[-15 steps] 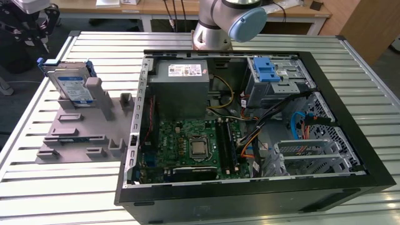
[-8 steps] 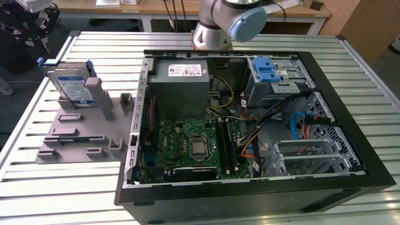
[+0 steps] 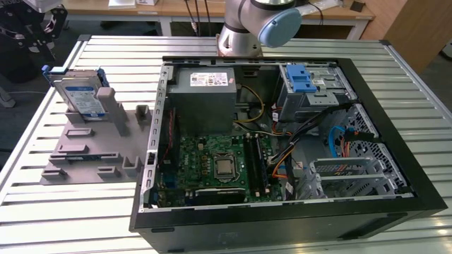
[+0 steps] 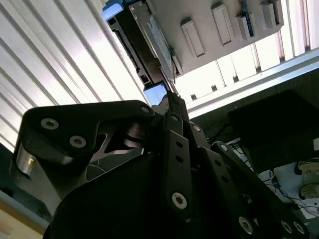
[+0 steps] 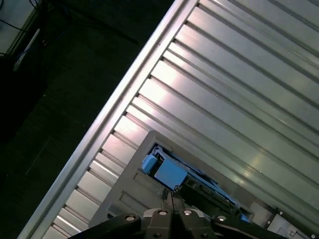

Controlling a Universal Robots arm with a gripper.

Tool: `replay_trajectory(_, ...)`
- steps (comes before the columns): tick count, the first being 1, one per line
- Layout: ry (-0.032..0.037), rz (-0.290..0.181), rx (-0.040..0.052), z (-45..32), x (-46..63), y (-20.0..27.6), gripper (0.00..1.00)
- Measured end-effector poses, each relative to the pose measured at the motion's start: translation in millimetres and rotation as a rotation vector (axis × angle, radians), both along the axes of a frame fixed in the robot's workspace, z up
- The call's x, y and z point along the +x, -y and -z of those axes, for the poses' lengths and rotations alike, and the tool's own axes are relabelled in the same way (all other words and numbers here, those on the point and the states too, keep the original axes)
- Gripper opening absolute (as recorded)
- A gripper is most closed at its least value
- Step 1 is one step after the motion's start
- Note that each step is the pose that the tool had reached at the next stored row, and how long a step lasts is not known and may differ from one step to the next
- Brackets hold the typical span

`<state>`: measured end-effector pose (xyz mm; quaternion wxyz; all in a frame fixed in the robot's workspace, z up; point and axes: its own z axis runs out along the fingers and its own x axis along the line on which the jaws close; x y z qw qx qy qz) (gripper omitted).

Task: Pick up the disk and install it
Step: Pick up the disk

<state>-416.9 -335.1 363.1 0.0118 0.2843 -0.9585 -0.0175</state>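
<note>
Disk point(image 3: 79, 95) stood on edge in a slot of the grey holder point(image 3: 78, 153) at the exterior view's left, on the slatted table point(image 3: 71, 222); it sat well apart from the open case point(image 3: 282, 235), inside which I could see the cage point(image 3: 310, 87) with its blue latch; nothing of the install was done.

In the first wrist view the claw point(image 5: 170, 195) had its tips pressed together and pinched nothing; it hung near the disk's upper end, where the blue bracket point(image 5: 167, 170) wrapped the corner; I could not tell from either wrist view whether the tips touched the plastic, though I judged them just clear of it. In the second wrist view the same tips point(image 4: 172, 99) lined up with the disk point(image 4: 144, 45) seen edge-on, the holder point(image 4: 224, 25) beyond it.

I judged the disk dense for its size and quite stiff; a metal body of that kind does not give under the pads, and its flat faces looked smooth enough to slip under a light squeeze; it would also take a knock badly, so no dropping and no scraping against the slot. The bracket was thin plastic and likely to flex; I would not trust it as a handhold. The best hold, to my eye, was across the two broad faces on the part standing proud of the holder, near the middle of the top edge, so the weight hung straight below the pads.
</note>
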Motion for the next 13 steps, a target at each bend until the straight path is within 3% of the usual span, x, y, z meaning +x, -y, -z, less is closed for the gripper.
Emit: replay_trajectory(13,0.0142,-0.148,0.0000,0.5,0.0,0.0,0.11)
